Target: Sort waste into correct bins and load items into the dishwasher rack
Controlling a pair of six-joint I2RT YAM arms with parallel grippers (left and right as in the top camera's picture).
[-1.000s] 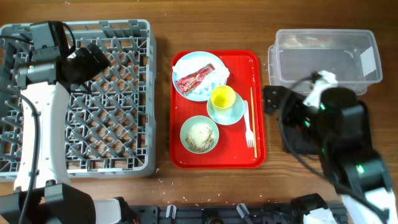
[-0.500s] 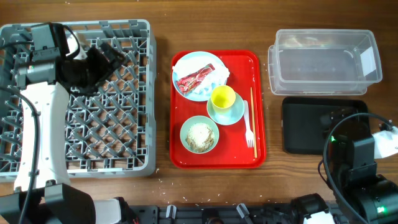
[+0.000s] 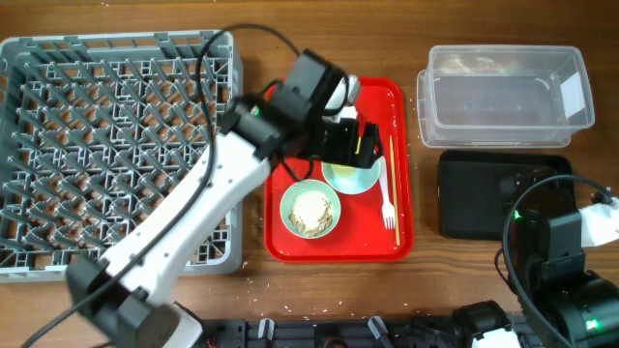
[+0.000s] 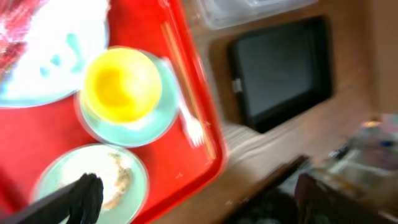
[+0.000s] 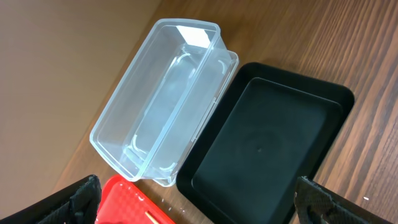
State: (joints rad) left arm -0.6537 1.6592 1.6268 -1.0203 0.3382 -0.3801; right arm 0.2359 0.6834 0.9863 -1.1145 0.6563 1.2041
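Observation:
My left gripper (image 3: 358,143) hangs open and empty over the red serving tray (image 3: 372,237), above the yellow cup (image 4: 122,84) and its pale blue saucer (image 4: 127,124). The left wrist view is blurred. It shows the plate (image 4: 56,59) with the red wrapper (image 4: 15,25), the bowl (image 4: 99,186) with whitish food, the white fork (image 4: 186,115) and the chopstick (image 4: 183,68). The bowl (image 3: 310,210), fork (image 3: 387,198) and chopstick (image 3: 393,179) also show overhead. My right gripper (image 5: 202,199) is open and empty, above the clear tub (image 5: 165,93) and black tray (image 5: 267,143).
The grey dishwasher rack (image 3: 116,145) fills the left side, with my left arm (image 3: 193,222) crossing its near right corner. The clear tub (image 3: 503,92) and black tray (image 3: 484,193) stand right of the red tray. My right arm (image 3: 561,271) sits at the near right edge.
My left arm has swung from the rack's far left across to the red tray. My right arm drew back from the bins to the near right a second ago, then stayed.

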